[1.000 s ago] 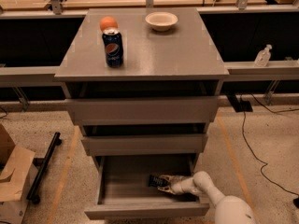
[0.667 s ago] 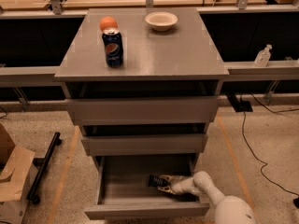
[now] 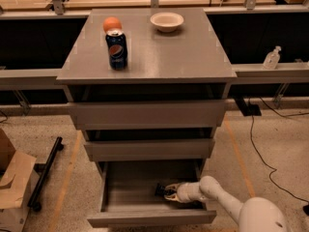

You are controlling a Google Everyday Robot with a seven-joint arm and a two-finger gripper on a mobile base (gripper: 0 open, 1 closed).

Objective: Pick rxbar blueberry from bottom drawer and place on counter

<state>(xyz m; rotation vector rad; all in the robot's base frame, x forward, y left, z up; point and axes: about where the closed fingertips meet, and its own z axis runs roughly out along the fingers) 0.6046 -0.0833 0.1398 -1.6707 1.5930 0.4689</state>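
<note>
The bottom drawer (image 3: 145, 217) is pulled open below two grey drawers. My white arm reaches into it from the lower right. My gripper (image 3: 166, 192) is at the drawer's right side, holding a small dark object (image 3: 159, 189) that looks like the rxbar blueberry just above the drawer floor. The fingers hide most of the bar. The counter (image 3: 183, 52) is the grey top of the cabinet, well above the gripper.
On the counter stand a blue Pepsi can (image 3: 117, 49), an orange ball (image 3: 112, 23) behind it and a white bowl (image 3: 167, 21). A cardboard box (image 3: 12, 182) and a black bar (image 3: 45, 173) lie on the floor at left. Cables (image 3: 260, 149) run at right.
</note>
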